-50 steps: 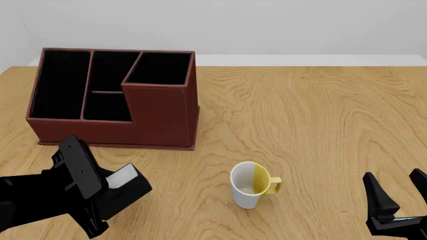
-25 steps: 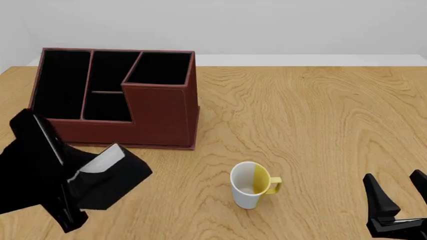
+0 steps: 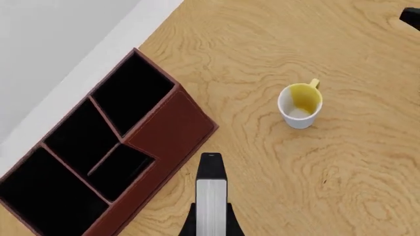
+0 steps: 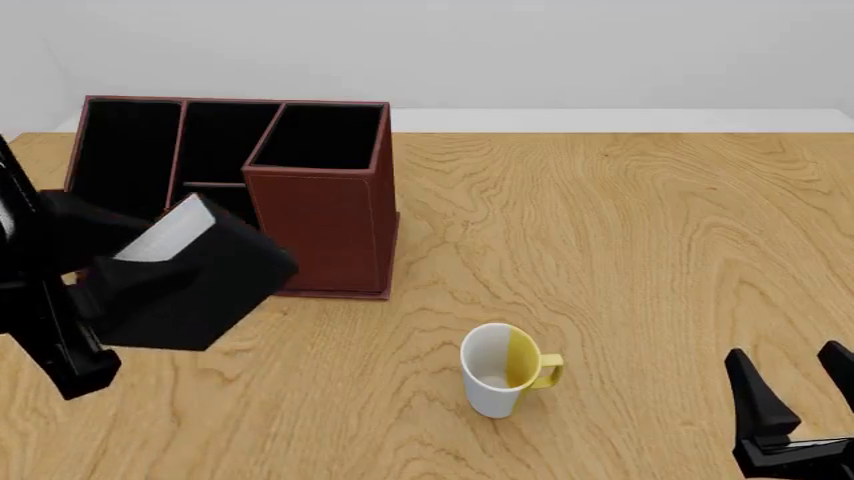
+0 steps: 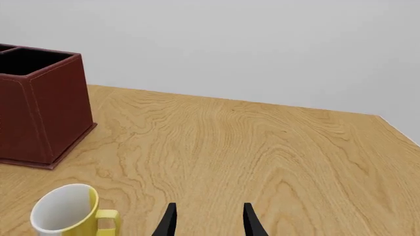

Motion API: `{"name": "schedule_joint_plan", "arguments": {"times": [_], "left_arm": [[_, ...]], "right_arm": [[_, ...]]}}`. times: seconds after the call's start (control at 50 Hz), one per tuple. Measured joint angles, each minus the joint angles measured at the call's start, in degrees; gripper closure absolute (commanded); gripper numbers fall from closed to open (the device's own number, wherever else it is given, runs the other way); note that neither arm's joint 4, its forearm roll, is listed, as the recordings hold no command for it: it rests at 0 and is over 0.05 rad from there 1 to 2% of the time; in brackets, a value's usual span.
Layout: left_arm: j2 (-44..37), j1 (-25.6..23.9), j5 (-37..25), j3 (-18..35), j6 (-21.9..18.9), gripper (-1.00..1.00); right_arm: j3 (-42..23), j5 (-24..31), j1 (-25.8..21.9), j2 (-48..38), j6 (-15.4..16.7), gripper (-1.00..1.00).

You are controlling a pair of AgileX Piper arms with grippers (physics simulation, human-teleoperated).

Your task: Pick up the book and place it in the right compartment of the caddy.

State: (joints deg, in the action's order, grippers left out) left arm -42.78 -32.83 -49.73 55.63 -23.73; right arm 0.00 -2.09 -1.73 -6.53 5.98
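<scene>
Lifting's still going: my left gripper (image 3: 211, 223) is hauling the book (image 4: 187, 272) up higher, pinched tight, and it now hangs in front of the caddy (image 4: 320, 225). Next it goes right and over the right compartment (image 4: 320, 137). My right gripper (image 5: 207, 221) sits spread and empty by the mug (image 4: 501, 368).

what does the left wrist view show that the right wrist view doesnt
Only the left wrist view: the book clamped in the left gripper, and all four black sections of the caddy from above. Only the right wrist view: both fingers of the right gripper, open and empty. Both: the mug, the grey wall, the wooden table and the caddy's tall end.
</scene>
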Motion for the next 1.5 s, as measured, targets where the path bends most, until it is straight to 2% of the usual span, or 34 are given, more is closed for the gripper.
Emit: {"name": "schedule_joint_plan", "arguments": {"times": [0.6, 1.08, 1.5], "left_arm": [[-8.9, 2.0, -4.2, 19.2, -0.4, 1.00], [-20.5, 4.4, -5.9, 34.0, -0.2, 1.00], [-29.6, 6.1, -3.7, 40.6, 0.6, 1.00]], "right_arm": [[0.0, 0.1, -0.3, 0.1, -0.7, -1.00], [0.0, 0.7, -0.1, 1.1, -1.0, -1.00], [0.0, 0.1, 0.1, 0.1, -1.2, -1.00]]}}
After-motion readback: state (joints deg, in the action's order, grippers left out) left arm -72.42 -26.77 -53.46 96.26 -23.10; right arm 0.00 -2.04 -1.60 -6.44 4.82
